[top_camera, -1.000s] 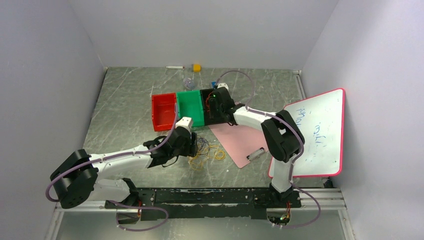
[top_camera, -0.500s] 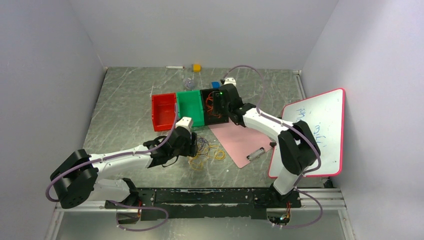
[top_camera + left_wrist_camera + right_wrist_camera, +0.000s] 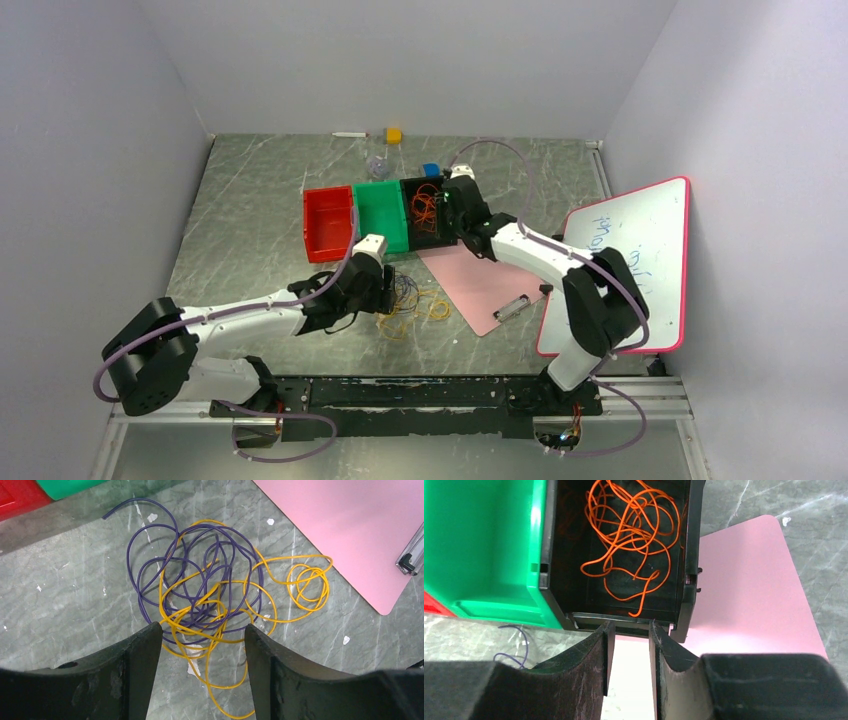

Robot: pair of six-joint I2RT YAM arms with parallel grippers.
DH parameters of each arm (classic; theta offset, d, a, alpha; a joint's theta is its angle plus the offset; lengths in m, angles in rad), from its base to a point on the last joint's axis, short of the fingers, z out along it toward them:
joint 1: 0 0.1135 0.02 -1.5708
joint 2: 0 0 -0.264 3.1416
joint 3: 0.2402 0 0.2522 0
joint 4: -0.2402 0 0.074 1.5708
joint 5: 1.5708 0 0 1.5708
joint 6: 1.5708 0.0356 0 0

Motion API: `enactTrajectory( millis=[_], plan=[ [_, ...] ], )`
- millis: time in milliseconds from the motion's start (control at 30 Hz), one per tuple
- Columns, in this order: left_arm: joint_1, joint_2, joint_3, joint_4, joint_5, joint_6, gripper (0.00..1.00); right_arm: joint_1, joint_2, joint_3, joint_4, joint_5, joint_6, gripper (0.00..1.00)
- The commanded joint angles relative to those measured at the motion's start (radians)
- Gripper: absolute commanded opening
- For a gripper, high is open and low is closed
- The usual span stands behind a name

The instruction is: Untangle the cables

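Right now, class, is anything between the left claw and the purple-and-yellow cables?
Nothing visible does. The open left claw hangs right at the cables, with one finger on each side of the tangle's near edge.

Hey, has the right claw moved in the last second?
Yes. In the top view the right claw has pulled off the black bin toward its right edge, uncovering the orange cable lying inside.

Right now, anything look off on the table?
Purple cable and yellow cable lie knotted together on the table ahead of the open left gripper; the orange cable sits alone in the black bin.
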Motion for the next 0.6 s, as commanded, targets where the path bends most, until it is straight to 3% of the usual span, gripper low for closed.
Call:
enactTrajectory(
  millis=[0, 367, 567],
  plan=[
    [-0.001, 0.001, 0.033, 0.029, 0.012, 0.011, 0.66, -0.002, 0.057, 0.026, 0.002, -0.009, -0.014, 0.35],
    [-0.001, -0.032, 0.004, 0.018, 0.0, -0.003, 0.66, -0.006, 0.148, 0.075, 0.013, -0.004, -0.018, 0.35],
    [-0.001, -0.038, 0.001, 0.014, -0.007, -0.006, 0.66, -0.008, 0.184, 0.088, 0.025, 0.0, -0.019, 0.27]
  ],
)
